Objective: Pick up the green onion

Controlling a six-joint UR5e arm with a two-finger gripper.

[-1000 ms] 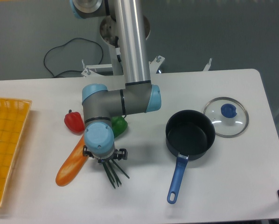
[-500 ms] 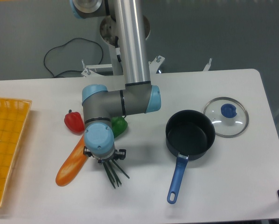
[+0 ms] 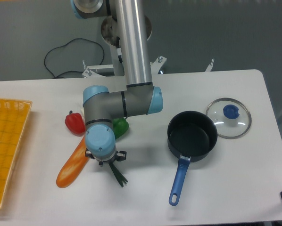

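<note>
Arm's jaws (image 3: 108, 161) — opening hidden, grip unclear — over slim dark green onion stalks (image 3: 118, 174) near the white worktop's (image 3: 216, 188) front edge.

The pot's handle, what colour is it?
Blue; the pot's handle shows clearly in the camera view.

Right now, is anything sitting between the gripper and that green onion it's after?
Nothing visible does. The gripper is directly over the green onion, whose dark stalks poke out just below it. The baguette lies beside it to one side, not between them. The wrist hides the contact itself.
</note>
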